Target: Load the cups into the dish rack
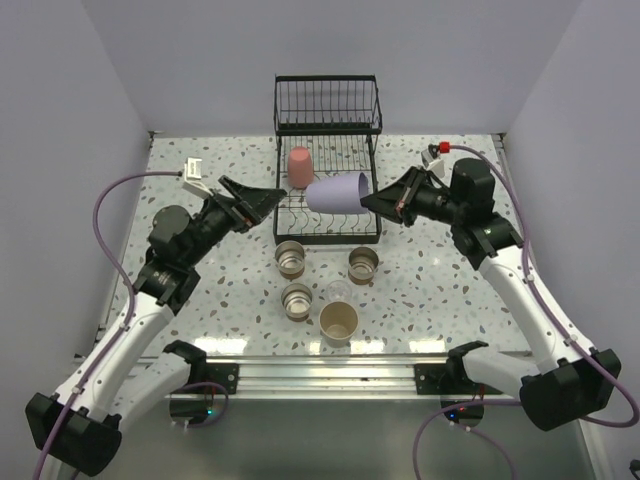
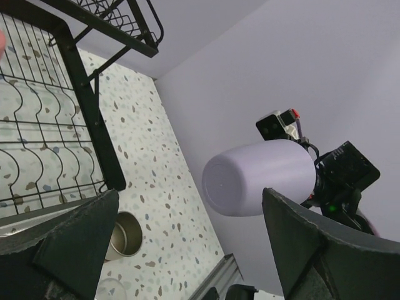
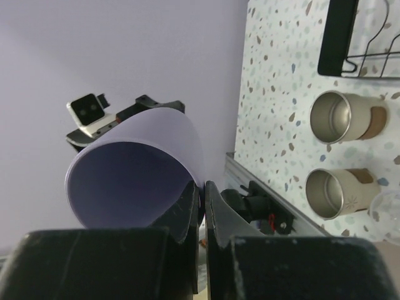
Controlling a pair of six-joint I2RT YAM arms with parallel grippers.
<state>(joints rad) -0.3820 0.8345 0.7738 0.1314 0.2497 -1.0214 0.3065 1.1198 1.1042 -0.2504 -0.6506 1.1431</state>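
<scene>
Top external view, entry one: lavender cup, likely light, rigid and slick, held sideways above the dish rack tray, with the right end effector clamped on its rim, seemingly the soundest hold. Left end effector spread apart, empty. Further stock: one coral-pink cup inverted on the rack; on the desk, three brown cups, one beige cup, one clear cup.

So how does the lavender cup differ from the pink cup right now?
The lavender cup hangs in the air, its rim pinched by the fingers of the right gripper; the pink cup stands free on the dish rack. The lavender cup lies sideways over the rack; the pink cup is vertical. Both are plain opaque tumblers.
</scene>
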